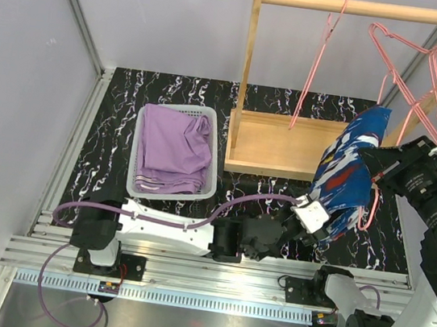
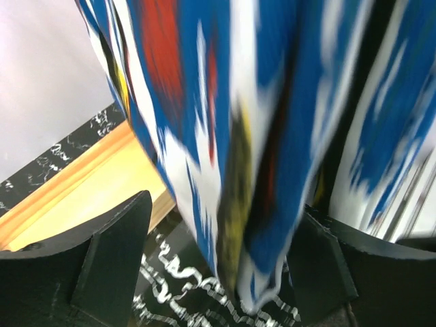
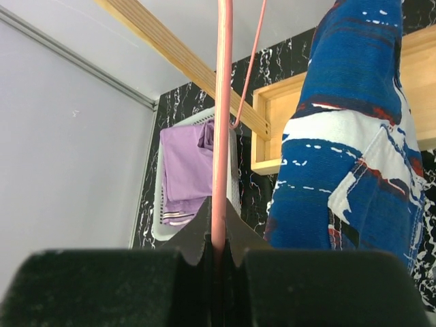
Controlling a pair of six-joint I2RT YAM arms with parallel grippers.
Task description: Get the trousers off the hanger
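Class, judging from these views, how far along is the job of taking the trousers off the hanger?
Done: the lilac trousers lie in the basket. In hand: the right pincer clamps the pink hanger, and the open left pincer straddles the hanging blue patterned trousers. Left: pulling those free.

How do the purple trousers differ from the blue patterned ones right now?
The purple trousers are plain; the blue trousers carry white, red and black streaks. The purple trousers lie crumpled in the white basket; the blue trousers hang down by the wooden rack. Both are soft cloth.
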